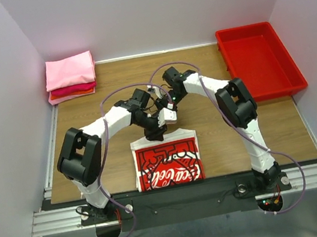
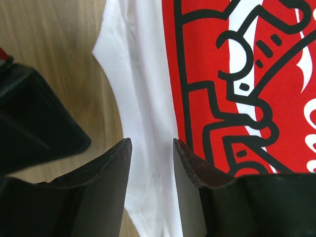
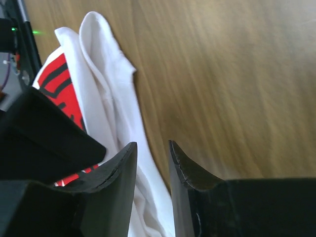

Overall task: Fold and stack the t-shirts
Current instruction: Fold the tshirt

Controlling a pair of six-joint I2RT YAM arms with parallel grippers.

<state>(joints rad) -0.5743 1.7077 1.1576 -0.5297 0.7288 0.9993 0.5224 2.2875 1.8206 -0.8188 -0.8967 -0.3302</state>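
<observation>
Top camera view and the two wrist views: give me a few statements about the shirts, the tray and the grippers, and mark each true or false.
1. The white t-shirt with the red print lies folded at the near edge of the table. True.
2. The stack of pink and red shirts sits inside the red tray. False: it sits on the table's far left corner, and the tray is at the far right.
3. The left gripper is clamped on the white t-shirt. False: its jaws stand apart above the cloth.
4. The right gripper has its jaws apart. True.
</observation>
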